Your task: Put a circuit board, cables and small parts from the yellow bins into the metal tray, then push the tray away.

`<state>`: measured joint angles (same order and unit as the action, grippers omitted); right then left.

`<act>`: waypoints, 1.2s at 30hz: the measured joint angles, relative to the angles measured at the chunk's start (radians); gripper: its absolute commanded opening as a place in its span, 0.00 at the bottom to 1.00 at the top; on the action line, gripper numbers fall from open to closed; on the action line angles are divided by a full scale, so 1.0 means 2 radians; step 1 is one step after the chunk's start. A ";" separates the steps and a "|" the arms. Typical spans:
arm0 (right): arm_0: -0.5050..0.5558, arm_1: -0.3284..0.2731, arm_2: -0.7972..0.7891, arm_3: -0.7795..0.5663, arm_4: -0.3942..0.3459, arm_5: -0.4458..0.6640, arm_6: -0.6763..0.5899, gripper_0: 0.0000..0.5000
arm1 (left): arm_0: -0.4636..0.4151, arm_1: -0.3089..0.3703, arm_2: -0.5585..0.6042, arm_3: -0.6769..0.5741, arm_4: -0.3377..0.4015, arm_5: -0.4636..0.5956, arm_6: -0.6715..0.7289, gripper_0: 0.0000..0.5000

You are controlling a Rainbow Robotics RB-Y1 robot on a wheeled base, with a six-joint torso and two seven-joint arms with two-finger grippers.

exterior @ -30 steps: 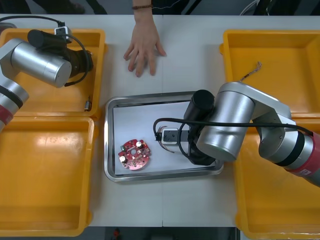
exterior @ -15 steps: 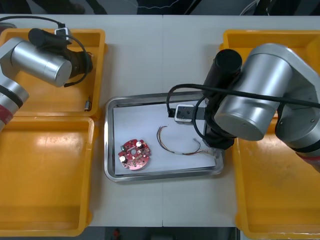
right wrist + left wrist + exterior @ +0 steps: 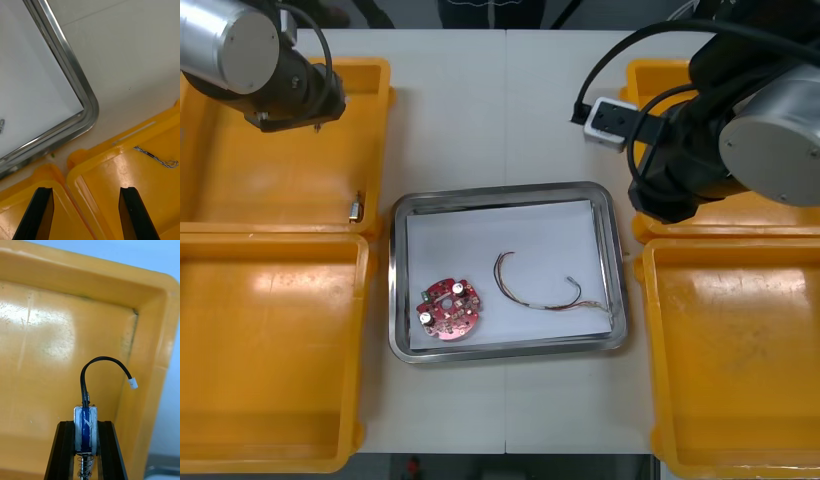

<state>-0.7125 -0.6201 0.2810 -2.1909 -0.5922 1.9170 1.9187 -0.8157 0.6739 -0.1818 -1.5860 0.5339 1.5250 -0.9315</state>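
My left gripper [image 3: 86, 427] is shut on a small metal part [image 3: 86, 425] with a blue wrap, a spring and a curved black lead ending in a white plug; it hangs above the far left yellow bin [image 3: 52, 330]. The left arm [image 3: 240, 45] is over that bin's far end. In the metal tray [image 3: 500, 188], white inside, lie a round red circuit board [image 3: 448, 308] and a red and yellow cable [image 3: 535, 292]. My right gripper [image 3: 85, 190] stands open with nothing between its fingers, over the seam of the two right bins, beside the tray's corner [image 3: 83, 98].
Another small metal part [image 3: 356, 208] lies in the far left bin's near right corner. A twisted blue and white cable [image 3: 155, 158] lies in the far right bin [image 3: 780, 215]. The near left bin [image 3: 270, 350] and near right bin [image 3: 740, 360] flank the tray.
My right arm has drawn back from the tray to the right bins, leaving the red and yellow cable there. My left gripper has shut on the small part. A person's hand left the table.
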 measured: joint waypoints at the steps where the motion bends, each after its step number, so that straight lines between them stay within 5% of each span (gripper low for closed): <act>1: 0.000 -0.006 -0.007 0.002 0.000 0.000 0.000 1.00 | 0.005 0.000 0.004 -0.020 0.004 0.009 0.000 0.00; 9: 0.000 -0.044 -0.090 0.064 -0.014 0.000 -0.011 1.00 | 0.061 0.001 0.011 -0.161 0.039 0.073 0.000 0.00; 18: 0.000 -0.066 -0.155 0.120 -0.003 0.000 -0.152 1.00 | 0.089 0.001 -0.034 -0.279 0.065 0.111 0.013 0.00; 26: -0.007 -0.066 -0.193 0.186 0.004 0.000 -0.279 1.00 | 0.097 0.001 -0.143 -0.286 0.022 0.092 0.104 0.00; 31: -0.036 -0.066 -0.198 0.252 0.018 0.000 -0.300 1.00 | 0.114 0.001 -0.187 -0.261 -0.012 0.044 0.108 0.00; 36: -0.065 -0.066 -0.198 0.318 0.022 0.000 -0.401 1.00 | 0.117 -0.003 -0.210 -0.220 -0.031 0.005 0.108 0.00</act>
<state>-0.8420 -0.7524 -0.1152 -1.5542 -0.5489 1.9172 1.1170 -0.5816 0.6687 -0.6019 -2.0256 0.4726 1.5340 -0.7153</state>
